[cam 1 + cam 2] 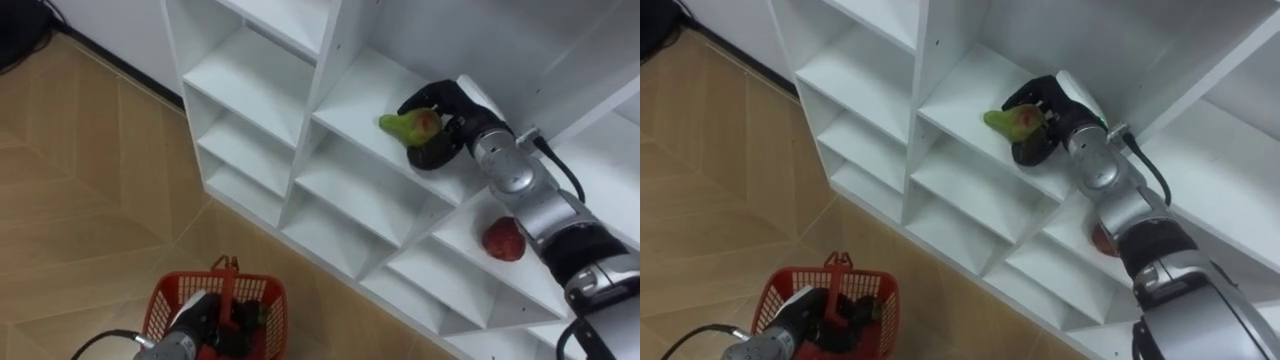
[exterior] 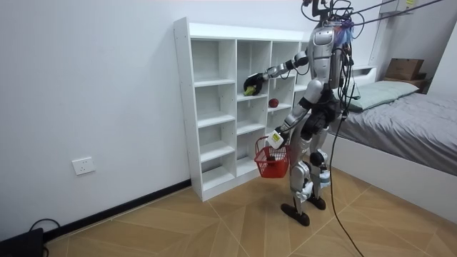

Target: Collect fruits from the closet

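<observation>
The robot stands close in front of the white shelf unit point(image 1: 252, 72), right arm stretched up into one of its middle compartments. The right hand point(image 1: 448, 128) is around a green fruit point(image 1: 404, 124) with a reddish blush. Its dark fingers are around the fruit's thick end, while the narrow end points sideways along the board, towards the robot's left. The fruit sits at the front edge of its shelf board, and I cannot tell whether it is already lifted clear of the board or resting on it.

The left hand point(image 1: 198, 322) hangs low at the robot's side, fingers curled on the handle of a red basket point(image 1: 163, 300), which is held above the wooden floor point(image 1: 80, 200), well below the fruit. The hand and handle hide most of the basket's inside. A bit of green shows there, but I cannot say whether it is fruit.

A red fruit point(image 1: 504, 240) lies untouched one compartment lower and further to the robot's right, just beside the forearm in the left eye view.

The task looks to be in its early or middle part. One fruit has the right hand around it but is not yet in the basket, so it has to be brought down and let go there. The red one is left to fetch after that.
</observation>
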Controlling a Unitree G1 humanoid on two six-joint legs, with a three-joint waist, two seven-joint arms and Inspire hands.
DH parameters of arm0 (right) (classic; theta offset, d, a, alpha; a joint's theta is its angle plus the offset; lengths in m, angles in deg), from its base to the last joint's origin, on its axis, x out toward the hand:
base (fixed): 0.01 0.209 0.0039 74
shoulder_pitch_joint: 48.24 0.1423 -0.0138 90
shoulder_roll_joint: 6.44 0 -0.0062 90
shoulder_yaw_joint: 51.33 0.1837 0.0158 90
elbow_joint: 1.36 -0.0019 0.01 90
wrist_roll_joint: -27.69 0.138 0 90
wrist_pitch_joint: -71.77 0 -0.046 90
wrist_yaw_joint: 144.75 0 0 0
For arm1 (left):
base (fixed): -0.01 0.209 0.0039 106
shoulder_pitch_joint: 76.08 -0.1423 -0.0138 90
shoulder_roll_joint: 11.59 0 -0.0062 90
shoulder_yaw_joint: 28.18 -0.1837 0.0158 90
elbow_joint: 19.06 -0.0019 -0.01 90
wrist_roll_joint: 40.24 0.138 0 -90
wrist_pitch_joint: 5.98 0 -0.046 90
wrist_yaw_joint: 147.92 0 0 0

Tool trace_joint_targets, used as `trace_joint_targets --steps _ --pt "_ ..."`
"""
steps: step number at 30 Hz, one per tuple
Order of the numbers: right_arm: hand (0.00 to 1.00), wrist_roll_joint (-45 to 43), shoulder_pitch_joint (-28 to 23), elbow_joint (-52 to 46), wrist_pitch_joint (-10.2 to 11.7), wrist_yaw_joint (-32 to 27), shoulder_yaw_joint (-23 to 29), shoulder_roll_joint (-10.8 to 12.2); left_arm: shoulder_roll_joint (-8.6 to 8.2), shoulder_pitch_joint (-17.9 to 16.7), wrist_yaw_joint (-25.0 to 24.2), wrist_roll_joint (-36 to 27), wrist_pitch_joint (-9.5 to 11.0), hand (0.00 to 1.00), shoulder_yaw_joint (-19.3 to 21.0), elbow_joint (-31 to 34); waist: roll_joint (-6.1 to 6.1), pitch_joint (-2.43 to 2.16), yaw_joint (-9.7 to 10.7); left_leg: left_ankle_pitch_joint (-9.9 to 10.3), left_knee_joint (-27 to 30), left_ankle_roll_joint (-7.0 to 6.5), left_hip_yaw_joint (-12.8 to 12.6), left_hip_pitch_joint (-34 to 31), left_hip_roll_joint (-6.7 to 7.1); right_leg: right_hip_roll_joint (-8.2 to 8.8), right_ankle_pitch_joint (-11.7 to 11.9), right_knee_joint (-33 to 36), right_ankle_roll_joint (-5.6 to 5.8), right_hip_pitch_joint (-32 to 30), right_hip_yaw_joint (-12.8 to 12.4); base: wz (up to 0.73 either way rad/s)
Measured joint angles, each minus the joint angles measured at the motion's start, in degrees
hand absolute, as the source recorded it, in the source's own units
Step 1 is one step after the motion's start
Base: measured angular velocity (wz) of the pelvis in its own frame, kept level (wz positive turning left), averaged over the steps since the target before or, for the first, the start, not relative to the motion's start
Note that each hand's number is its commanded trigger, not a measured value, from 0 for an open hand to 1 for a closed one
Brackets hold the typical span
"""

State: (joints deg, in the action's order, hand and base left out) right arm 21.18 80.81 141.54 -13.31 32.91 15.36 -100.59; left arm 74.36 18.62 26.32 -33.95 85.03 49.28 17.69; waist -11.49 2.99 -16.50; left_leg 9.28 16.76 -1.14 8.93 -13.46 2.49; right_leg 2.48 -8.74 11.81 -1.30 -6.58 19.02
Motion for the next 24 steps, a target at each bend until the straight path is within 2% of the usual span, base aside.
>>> trace_joint_targets --steps 5,6,8,13,16,24 --pt "1.0 1.0 0.3 1.1 -0.2 0.0 0.4 0.0 -0.05 0.0 0.0 0.0 -0.7 1.0 -0.2 0.6 0.79 -0.36 0.2 -0.1 0.7 -0.14 0.3 0.0 0.13 0.22 0.1 0.0 0.17 0.3 0.6 0.06" --pt "1.0 2.5 0.4 1.5 -0.7 0.0 0.5 0.0 -0.34 0.0 0.1 0.0 -0.8 1.0 -0.3 0.6 1.09 -0.54 0.5 -0.1 0.8 -0.27 0.9 0.0 0.28 0.39 0.2 0.0 0.25 0.7 1.5 0.18" --pt "1.0 5.0 0.5 2.7 -1.1 -0.1 0.6 0.0 -0.79 0.0 0.1 0.0 -1.0 1.0 -0.7 0.6 1.59 -0.74 0.2 -0.2 0.9 -0.38 1.1 0.1 0.43 0.5 0.3 0.0 0.36 0.9 1.6 0.13" --pt "1.0 11.6 -0.1 2.6 -1.3 0.1 3.0 0.9 -2.03 -0.3 0.6 0.0 -1.5 1.0 -0.6 0.5 3.42 -0.9 0.2 -0.6 0.5 -0.86 1.3 0.2 0.99 1.04 0.3 0.0 0.72 1.1 1.8 0.04" --pt "1.0 13.3 -0.9 2.6 -1.1 0.1 5.9 2.2 -2.17 -0.3 0.6 0.0 -1.4 1.0 -0.5 0.5 3.42 -0.91 0.3 -0.9 0.4 -1.09 1.2 0.2 1.2 1.39 0.3 0.5 0.86 0.7 1.8 0.0" --pt "1.0 15.4 -1.9 1.7 -0.6 0.5 6.9 2.6 -1.85 -0.4 0.6 0.1 -1.4 1.0 0.0 0.4 3.35 -0.95 0.4 -1.1 0.4 -1.3 1.0 0.3 1.29 1.59 0.5 0.7 1.15 0.5 1.5 0.0"
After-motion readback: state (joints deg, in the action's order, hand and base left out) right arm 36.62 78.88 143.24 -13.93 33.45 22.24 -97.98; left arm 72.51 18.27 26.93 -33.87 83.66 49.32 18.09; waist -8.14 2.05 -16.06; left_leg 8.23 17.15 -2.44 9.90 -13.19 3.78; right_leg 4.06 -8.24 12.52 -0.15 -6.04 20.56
